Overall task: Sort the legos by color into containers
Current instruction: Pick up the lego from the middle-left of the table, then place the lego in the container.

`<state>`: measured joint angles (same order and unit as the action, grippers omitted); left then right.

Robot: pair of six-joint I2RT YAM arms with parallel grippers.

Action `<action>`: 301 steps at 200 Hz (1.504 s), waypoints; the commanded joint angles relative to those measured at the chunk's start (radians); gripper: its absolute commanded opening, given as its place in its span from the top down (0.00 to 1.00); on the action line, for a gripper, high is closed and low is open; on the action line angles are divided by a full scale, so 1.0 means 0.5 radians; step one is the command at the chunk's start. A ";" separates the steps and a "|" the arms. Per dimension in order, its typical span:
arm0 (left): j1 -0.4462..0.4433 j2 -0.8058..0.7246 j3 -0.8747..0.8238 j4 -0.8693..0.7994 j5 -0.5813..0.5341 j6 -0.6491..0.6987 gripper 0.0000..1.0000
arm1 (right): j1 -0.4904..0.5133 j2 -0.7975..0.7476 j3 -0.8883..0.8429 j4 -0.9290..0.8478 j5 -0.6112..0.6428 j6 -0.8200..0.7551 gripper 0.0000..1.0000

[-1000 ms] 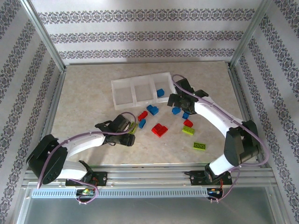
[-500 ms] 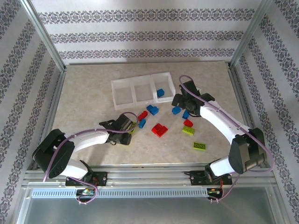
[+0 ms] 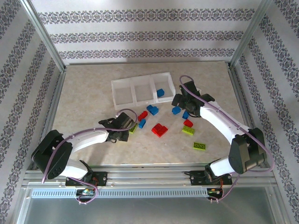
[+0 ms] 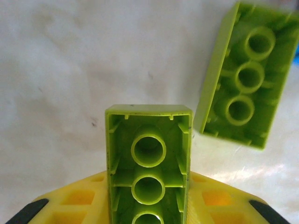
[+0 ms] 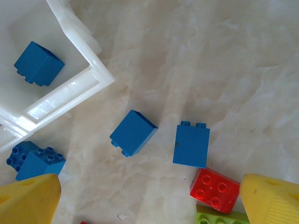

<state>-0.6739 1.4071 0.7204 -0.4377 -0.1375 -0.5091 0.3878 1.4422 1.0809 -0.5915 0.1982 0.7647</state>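
Two arms are stretched forward: a lime lego (image 4: 148, 156) is clamped in the left gripper (image 3: 126, 129), seemingly still on the table (image 3: 91, 105); the right gripper (image 5: 149, 200) is held wide open over blue legos (image 5: 134, 132) beside the containers (image 5: 88, 77).

Bright diffuse light, soft shadows.

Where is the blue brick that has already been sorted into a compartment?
In the top view, the blue brick sits in the tray's right-hand compartment, just beyond the loose blue bricks lying on the table.
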 commanded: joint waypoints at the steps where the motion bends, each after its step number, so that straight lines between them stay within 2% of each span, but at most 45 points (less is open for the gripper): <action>1: 0.023 -0.060 0.149 -0.034 -0.203 -0.048 0.71 | -0.021 -0.063 -0.044 0.002 0.036 0.052 0.02; 43: 0.175 0.070 0.452 0.016 -0.181 0.067 0.72 | -0.021 -0.092 -0.070 -0.008 0.030 0.051 0.02; 98: 0.348 0.455 0.979 0.037 -0.153 0.198 0.73 | -0.030 -0.182 -0.165 -0.015 0.042 0.071 0.02; 133: 0.441 0.703 1.238 -0.074 -0.185 0.192 0.73 | -0.059 -0.256 -0.222 -0.035 0.049 0.075 0.02; 196: 0.538 0.949 1.398 -0.088 -0.209 0.158 0.71 | -0.119 -0.319 -0.307 -0.029 0.027 0.075 0.02; 231: 0.550 1.020 1.445 -0.115 -0.261 0.154 0.63 | -0.128 -0.247 -0.332 -0.014 0.000 0.063 0.02; 301: 0.552 0.946 1.397 -0.091 -0.268 0.144 0.52 | -0.130 -0.089 -0.291 0.008 -0.038 0.047 0.06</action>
<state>-0.4099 1.9141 1.4132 -0.4610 -0.2455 -0.4374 0.3351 1.3750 0.9268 -0.5900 0.1913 0.7895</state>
